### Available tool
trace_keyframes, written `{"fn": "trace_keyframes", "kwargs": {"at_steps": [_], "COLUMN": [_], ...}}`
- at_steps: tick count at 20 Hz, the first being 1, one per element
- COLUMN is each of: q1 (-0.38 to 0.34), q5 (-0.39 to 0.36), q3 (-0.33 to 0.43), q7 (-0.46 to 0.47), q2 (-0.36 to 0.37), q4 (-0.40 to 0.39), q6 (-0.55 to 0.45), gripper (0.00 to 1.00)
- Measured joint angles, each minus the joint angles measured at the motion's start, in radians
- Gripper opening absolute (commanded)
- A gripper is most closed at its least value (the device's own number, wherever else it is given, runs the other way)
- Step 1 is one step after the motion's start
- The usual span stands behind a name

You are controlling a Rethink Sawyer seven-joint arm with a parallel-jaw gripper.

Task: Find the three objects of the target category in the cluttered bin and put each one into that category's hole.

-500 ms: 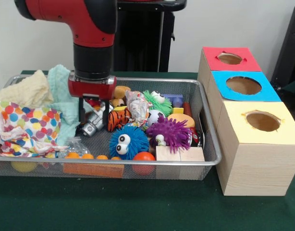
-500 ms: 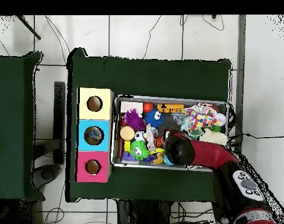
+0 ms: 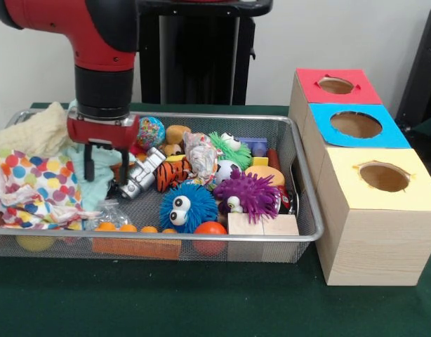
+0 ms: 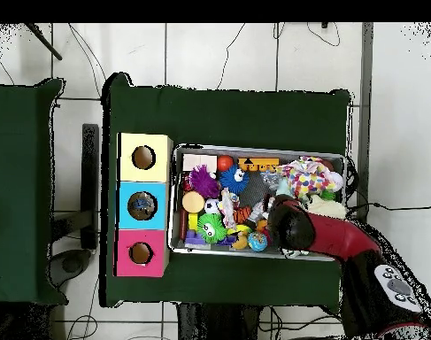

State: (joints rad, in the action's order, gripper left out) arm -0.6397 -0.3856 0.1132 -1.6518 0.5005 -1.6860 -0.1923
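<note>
One open pincer [image 3: 104, 165] above cloths, near bin [image 3: 308, 210] rim

Even, diffuse indoor light is seen in both views. Soft shadow is cast beside the wooden boxes [image 3: 363, 168] on the tabletop [image 3: 201, 302]. Faint glare is caught on the bin rim [image 3: 166, 237]. No motion blur is noted.

Blue googly-eyed ball [image 3: 187, 208], tiger toy [image 3: 172, 173]
</note>
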Motion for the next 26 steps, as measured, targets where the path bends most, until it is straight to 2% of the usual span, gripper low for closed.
{"fn": "trace_keyframes", "kwargs": {"at_steps": [6, 17, 26], "q1": [-0.006, 0.011, 0.012], "q5": [0.000, 0.000, 0.000], "q3": [0.003, 0.025, 0.033], "q7": [0.000, 0.000, 0.000], "q2": [-0.006, -0.076, -0.086], "q4": [0.019, 0.085, 0.103], "q6": [0.000, 0.000, 0.000], "gripper": [1.00, 1.00, 1.00]}}
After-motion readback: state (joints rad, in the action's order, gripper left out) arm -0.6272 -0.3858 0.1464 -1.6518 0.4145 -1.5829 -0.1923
